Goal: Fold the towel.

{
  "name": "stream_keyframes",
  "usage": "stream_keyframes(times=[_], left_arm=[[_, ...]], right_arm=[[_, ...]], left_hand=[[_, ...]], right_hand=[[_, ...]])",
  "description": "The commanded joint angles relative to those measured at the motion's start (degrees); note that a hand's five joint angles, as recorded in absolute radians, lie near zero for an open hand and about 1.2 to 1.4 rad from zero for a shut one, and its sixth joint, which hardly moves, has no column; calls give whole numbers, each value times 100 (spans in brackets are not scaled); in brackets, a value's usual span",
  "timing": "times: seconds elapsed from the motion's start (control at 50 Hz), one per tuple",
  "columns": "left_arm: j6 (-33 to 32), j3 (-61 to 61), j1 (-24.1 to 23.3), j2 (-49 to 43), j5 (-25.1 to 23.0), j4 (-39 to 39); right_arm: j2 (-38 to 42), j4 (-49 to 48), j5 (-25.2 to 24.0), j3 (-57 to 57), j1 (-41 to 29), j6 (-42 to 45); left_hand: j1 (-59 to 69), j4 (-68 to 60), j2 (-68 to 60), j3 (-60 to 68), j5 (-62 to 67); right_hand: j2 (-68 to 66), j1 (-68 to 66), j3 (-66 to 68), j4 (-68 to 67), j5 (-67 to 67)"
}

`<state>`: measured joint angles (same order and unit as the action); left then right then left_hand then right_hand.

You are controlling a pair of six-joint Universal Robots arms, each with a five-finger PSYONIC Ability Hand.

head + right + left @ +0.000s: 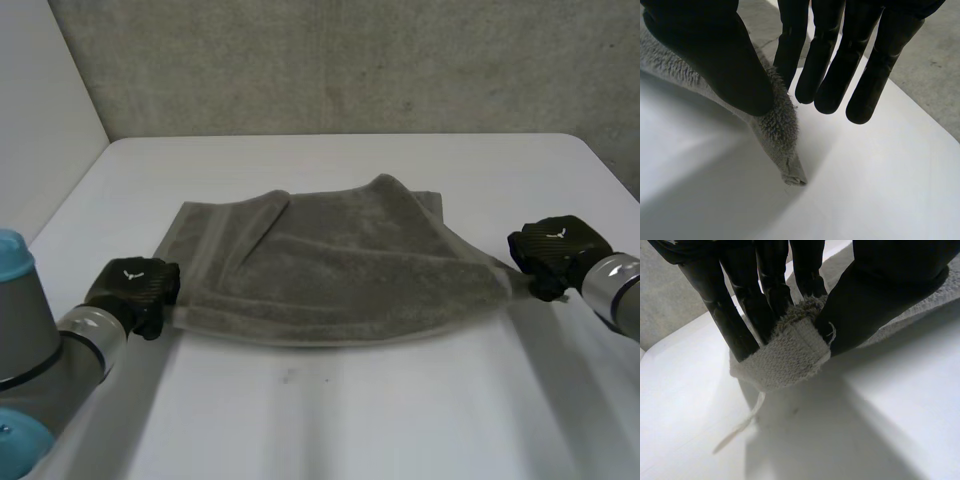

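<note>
The grey terry towel [330, 270] lies on the white counter [400, 410]. Its near left corner is pinched by the left robot hand [135, 288], and its near right corner by the right robot hand [558, 252]. Both corners should be raised evenly, with the edge held taut, and carried to the far edge.

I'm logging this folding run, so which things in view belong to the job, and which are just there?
Part of the job: grey terry-cloth towel; black left hand, pinching one near corner; black right hand, pinching the other near corner.
Just there: white table; grey concrete wall behind it.
</note>
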<state>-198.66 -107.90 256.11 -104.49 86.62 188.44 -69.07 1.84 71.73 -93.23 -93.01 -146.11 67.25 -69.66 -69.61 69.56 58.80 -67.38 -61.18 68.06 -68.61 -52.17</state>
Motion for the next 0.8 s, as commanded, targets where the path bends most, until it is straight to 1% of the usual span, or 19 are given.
stream_keyframes(times=[0.02,0.04,0.06,0.08,0.1,0.14,0.16,0.2,0.22,0.26,0.4,0.48,0.52,0.54,0.58,0.64,0.68,0.76,0.8], left_arm=[[-7,32,88,963,4,-1000],[-7,40,105,1192,4,-1246],[-7,41,106,1194,4,-1248],[-7,49,132,1429,-5,-1492],[-7,49,132,1431,-5,-1494],[-7,67,167,1895,-14,-2001],[-7,67,167,1897,-14,-2004],[-33,111,167,2282,-23,-2398],[-33,111,167,2284,-23,-2399],[-68,189,150,2546,-31,-2592],[-68,208,123,2522,-49,-2593],[-68,172,123,2301,-49,-2558],[-59,172,114,1829,-49,-2409],[-59,172,114,1827,-49,-2408],[-59,233,106,1433,-58,-2137],[-59,269,106,1211,-58,-1951],[-68,452,97,713,-40,-1601],[-77,700,88,236,-31,-1398],[-77,832,79,-1,-23,-1354]], right_arm=[[-904,1729,25,226,73,1355],[-1150,2010,26,244,90,1558],[-1152,2013,26,244,90,1560],[-1405,2248,34,262,134,1742],[-1633,2477,34,253,239,1918],[-1862,2697,34,244,379,2111],[-1864,2699,34,244,380,2113],[-2371,3057,-71,288,616,2384],[-2374,3059,-71,288,618,2386],[-2785,3138,-80,384,705,2508],[-2963,3129,-62,490,679,2518],[-2814,3121,-1,376,644,2562],[-2281,3094,8,341,644,2562],[-2277,3094,8,341,644,2562],[-1709,2937,17,376,635,2544],[-1478,2795,52,403,635,2526],[-1084,2498,235,472,609,2491],[-634,2207,535,631,442,2456],[-214,1901,798,806,118,2413]], left_hand=[[1275,-1034,-1039,1044,1120],[1275,-1034,-1039,1044,1120],[1275,-1034,-1039,1044,1120],[1275,-1034,-1039,1044,1120],[1275,-1034,-1039,1044,1120],[1275,-1034,-1039,1044,1120],[1275,-1034,-1039,1044,1120],[1275,-1034,-1039,1044,1120],[1275,-1034,-1039,1044,1120],[1275,-1034,-1039,1044,1120],[1275,-1034,-1039,1044,1120],[1275,-1034,-1039,1044,1120],[1275,-1034,-1039,1044,1120],[1275,-1034,-1039,1044,1120],[1275,-1034,-1039,1044,1120],[1275,-1034,-1039,1044,1120],[1275,-1034,-1039,1044,1120],[1275,-1034,-1039,1044,1120],[1275,-1034,-1039,1044,1120]], right_hand=[[-1262,-1882,1194,-1139,-1783],[-1262,-1882,1194,-1139,-1783],[-1262,-1882,1194,-1139,-1783],[-1262,-1882,1194,-1139,-1783],[-1262,-1882,1194,-1139,-1783],[-1262,-1882,1194,-1139,-1783],[-1262,-1882,1194,-1139,-1783],[-1262,-1882,1194,-1139,-1783],[-1262,-1882,1194,-1139,-1783],[-1262,-1882,1194,-1139,-1783],[-1262,-1882,1194,-1139,-1783],[-1262,-1882,1194,-1139,-1783],[-1262,-1882,1194,-1139,-1783],[-1262,-1882,1194,-1139,-1783],[-1262,-1882,1194,-1139,-1783],[-1262,-1882,1194,-1139,-1783],[-1262,-1882,1194,-1139,-1783],[-1262,-1882,1194,-1139,-1783],[-1262,-1882,1194,-1139,-1783]])
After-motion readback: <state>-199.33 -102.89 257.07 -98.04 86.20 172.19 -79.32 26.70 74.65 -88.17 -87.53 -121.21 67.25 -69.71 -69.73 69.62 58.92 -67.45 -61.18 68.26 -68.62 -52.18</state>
